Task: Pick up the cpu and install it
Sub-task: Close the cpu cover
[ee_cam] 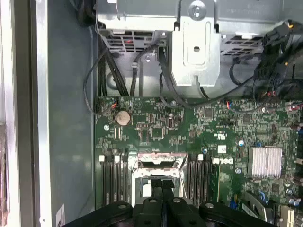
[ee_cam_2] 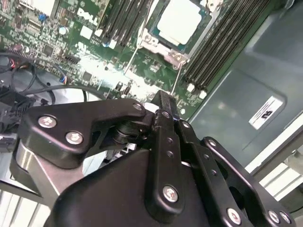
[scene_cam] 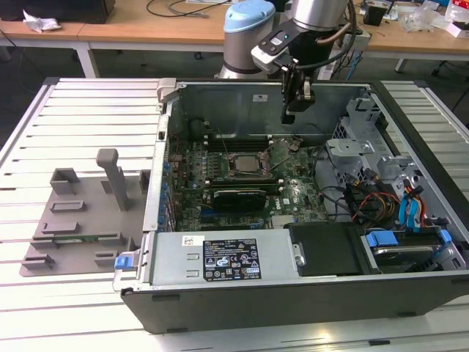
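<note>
Power-supply shroud [scene_cam: 231, 257] with its label comes first in the exterior view, on the near side of the socket [scene_cam: 245, 163]. Green motherboard [scene_cam: 242, 194] spreads around the socket, with dark memory slots [ee_cam_2: 222, 45] running along both flanks of it. Cpu [ee_cam_2: 180, 21] lies flat inside the socket's metal frame, pale silver top up, and looks already seated rather than waiting elsewhere. Judged handling: light, stiff and thin. The smooth lid is likely slippery, and the contact side is fragile, so a hold belongs on two opposite edges, kept level, with no pressing on the face. Gripper [ee_cam: 163, 187] hangs above the socket and a little beyond it, well clear of the board. Its black fingers [ee_cam_2: 163, 101] are brought together, tips meeting, with nothing between them and nothing touched. Past the socket rises the rear wall of the computer case [scene_cam: 220, 99], then the arm's pale blue joint [scene_cam: 245, 22], then wooden desks [scene_cam: 132, 22].
</note>
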Available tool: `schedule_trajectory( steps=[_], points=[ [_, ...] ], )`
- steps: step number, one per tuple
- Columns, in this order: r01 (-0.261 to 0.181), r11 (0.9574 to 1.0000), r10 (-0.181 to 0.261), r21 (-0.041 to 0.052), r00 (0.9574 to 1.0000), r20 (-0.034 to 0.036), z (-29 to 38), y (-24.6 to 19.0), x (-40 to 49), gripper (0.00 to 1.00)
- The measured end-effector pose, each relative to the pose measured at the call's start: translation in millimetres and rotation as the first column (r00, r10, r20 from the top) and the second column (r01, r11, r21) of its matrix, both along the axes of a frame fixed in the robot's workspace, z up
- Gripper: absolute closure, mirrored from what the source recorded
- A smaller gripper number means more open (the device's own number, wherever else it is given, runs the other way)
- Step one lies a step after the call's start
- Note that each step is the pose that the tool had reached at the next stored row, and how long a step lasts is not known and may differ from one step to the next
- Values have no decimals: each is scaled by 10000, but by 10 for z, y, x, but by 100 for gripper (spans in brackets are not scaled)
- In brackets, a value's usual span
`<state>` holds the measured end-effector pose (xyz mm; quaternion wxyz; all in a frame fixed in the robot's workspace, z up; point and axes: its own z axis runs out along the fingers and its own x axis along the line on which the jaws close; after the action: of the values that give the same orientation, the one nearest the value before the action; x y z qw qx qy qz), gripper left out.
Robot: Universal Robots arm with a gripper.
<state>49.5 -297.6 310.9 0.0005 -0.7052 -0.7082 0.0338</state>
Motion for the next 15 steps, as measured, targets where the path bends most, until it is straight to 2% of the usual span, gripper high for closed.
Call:
schedule_trajectory(
  steps=[1, 11, 15],
  points=[
    [0, 10000, 0, -11, 10000, 0, 0, 2, 82, 89],
    [-2, 10000, 2, -26, 10000, 0, -3, 11, 377, 89],
    [-1, 10000, 1, -29, 10000, 0, -6, 12, 452, 89]
  ],
)
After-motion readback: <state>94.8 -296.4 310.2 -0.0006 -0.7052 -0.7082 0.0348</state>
